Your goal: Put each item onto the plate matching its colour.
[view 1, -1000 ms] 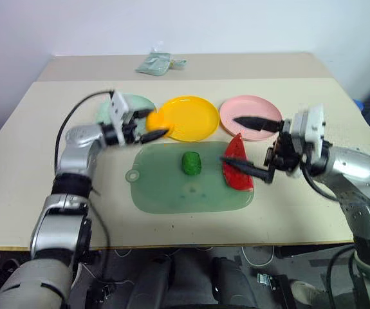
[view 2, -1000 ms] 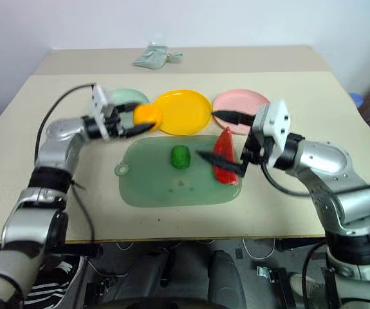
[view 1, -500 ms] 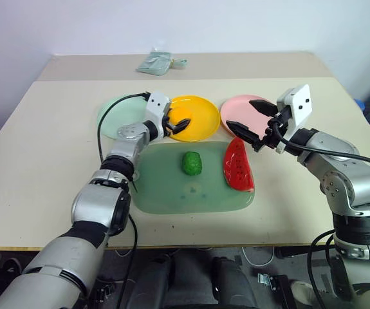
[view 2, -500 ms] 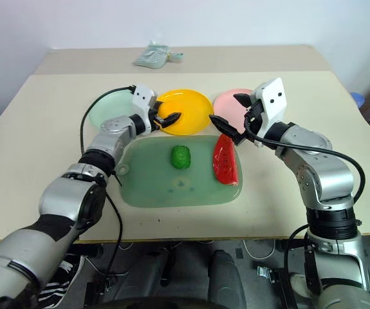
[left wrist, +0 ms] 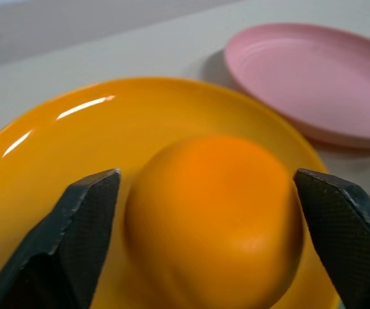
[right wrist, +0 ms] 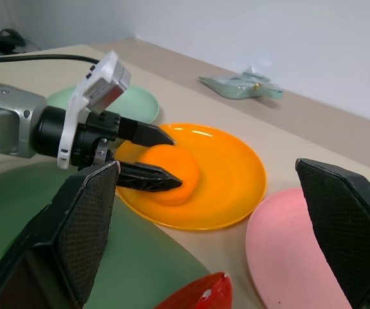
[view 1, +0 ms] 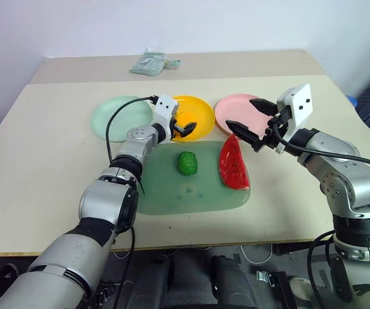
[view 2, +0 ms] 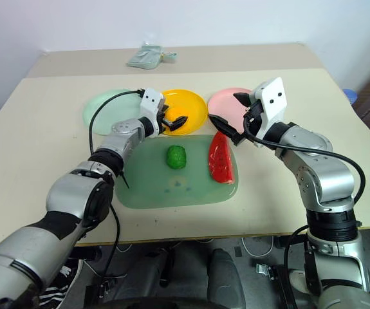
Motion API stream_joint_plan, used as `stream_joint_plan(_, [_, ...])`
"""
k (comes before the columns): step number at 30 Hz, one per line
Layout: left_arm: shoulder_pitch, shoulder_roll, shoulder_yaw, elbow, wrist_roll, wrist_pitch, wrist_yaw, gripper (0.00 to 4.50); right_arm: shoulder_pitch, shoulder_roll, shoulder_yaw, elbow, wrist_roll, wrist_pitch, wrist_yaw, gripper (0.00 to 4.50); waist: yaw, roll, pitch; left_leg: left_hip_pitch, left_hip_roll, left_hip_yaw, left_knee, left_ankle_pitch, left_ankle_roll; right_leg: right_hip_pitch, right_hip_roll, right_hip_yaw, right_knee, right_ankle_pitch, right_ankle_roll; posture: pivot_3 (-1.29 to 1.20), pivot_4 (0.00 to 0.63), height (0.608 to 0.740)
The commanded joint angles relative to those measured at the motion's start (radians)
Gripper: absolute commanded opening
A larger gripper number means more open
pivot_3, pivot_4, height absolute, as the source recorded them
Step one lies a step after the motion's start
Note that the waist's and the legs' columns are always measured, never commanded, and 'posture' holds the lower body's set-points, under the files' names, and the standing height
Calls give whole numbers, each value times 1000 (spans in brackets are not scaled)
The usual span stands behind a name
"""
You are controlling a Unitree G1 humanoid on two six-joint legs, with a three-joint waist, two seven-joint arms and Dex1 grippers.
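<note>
The orange-yellow round fruit (left wrist: 213,219) is seen resting on the yellow plate (left wrist: 75,135), flanked by the left gripper (left wrist: 210,241) with a gap shown at each finger; the pink plate (left wrist: 313,77) is set just beside

Three plates (view 1: 118,114) stood in a row behind the board (view 1: 191,193). The fruit (right wrist: 169,174) sat on the middle plate (view 1: 201,112). On the board, the lump (view 1: 186,163) lay left of the wedge (view 1: 232,164). A packet (view 1: 147,64) lay far behind.

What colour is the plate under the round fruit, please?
Bright yellow plate, fruit resting on it; clearest in the right wrist view.
</note>
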Motion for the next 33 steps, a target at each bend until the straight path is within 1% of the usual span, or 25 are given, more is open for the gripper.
stream_joint_plan(1, [-26,42,26,-96,-25,-102,-97,4457,-5,-4,-24,-39,0,-24,10,4500,-1,0,0,0,0,0,0,0,0,0,0,0,0,0,0,0,150,740])
stream_joint_plan(3, [-5,65,40,-151,-59,-124,-194,4457,-2,-5,-24,-40,-2,-31,16,4500,-2,0,0,0,0,0,0,0,0,0,0,0,0,0,0,0,150,740])
stream_joint_plan(5, [20,88,38,-201,-65,-145,-249,4457,0,-6,-25,-40,-2,-36,21,4500,-2,0,0,0,0,0,0,0,0,0,0,0,0,0,0,0,150,740])
stream_joint_plan(6, [47,98,41,-257,-102,-125,-337,4457,3,-7,-25,-41,1,-39,29,4500,-3,0,0,0,0,0,0,0,0,0,0,0,0,0,0,0,150,740])
stream_joint_plan(8, [118,123,33,-383,-153,-139,-478,4457,7,-11,-25,-43,3,-54,48,4500,-4,1,0,0,0,0,0,0,0,0,0,1,1,0,0,0,150,740])
stream_joint_plan(9, [155,134,29,-452,-195,-92,-564,4457,10,-12,-26,-46,9,-57,60,4500,-5,1,0,0,0,0,0,0,0,0,0,1,1,0,0,0,150,740])
stream_joint_plan(10, [180,142,25,-500,-222,-53,-613,4457,11,-13,-28,-48,13,-58,67,4500,-5,1,0,0,0,0,0,0,0,0,0,1,1,0,0,0,150,740])
stream_joint_plan(12, [291,211,-29,-672,-295,131,-810,4457,35,-33,-35,-88,61,-58,138,4500,-8,1,0,0,0,0,0,0,0,-1,0,1,1,0,-1,0,150,740])
stream_joint_plan(14, [366,268,-70,-791,-330,246,-910,4457,66,-59,-39,-132,109,-47,209,4500,-9,1,0,0,1,0,-1,0,0,-1,0,1,1,0,-1,0,150,740])
stream_joint_plan(16, [386,303,-88,-815,-317,302,-914,4457,100,-92,-28,-162,103,-69,257,4500,-4,1,0,0,1,0,0,0,0,-1,1,1,1,0,-1,0,150,740])
stream_joint_plan(18, [398,319,-105,-815,-294,296,-922,4457,113,-109,-20,-165,97,-76,278,4500,1,1,0,0,1,-1,1,0,0,1,1,1,1,0,-1,0,150,740])
stream_joint_plan(20, [405,310,-122,-803,-265,267,-900,4457,121,-119,-15,-175,95,-65,289,4500,3,1,0,2,1,-1,2,0,0,3,1,0,0,0,-1,0,150,740])
stream_joint_plan(22, [409,288,-133,-781,-240,230,-867,4457,120,-109,-12,-182,94,-62,282,4500,3,1,0,3,1,-2,2,0,0,6,1,0,-3,0,-1,0,150,740])
stream_joint_plan(25, [404,249,-167,-702,-156,101,-791,4457,120,-96,5,-188,79,-73,271,4500,2,1,0,3,1,-2,2,0,0,5,0,0,-3,0,-1,0,150,740])
stream_joint_plan(30, [387,181,-187,-613,-111,18,-713,4457,136,-97,12,-199,69,-82,274,4500,2,1,0,2,1,-2,1,0,0,3,0,0,-3,0,-1,0,150,740])
stream_joint_plan(33, [379,160,-204,-569,-83,-8,-697,4457,140,-100,10,-201,65,-88,271,4500,2,1,0,2,1,-1,1,0,0,4,0,0,-3,0,-1,0,150,740])
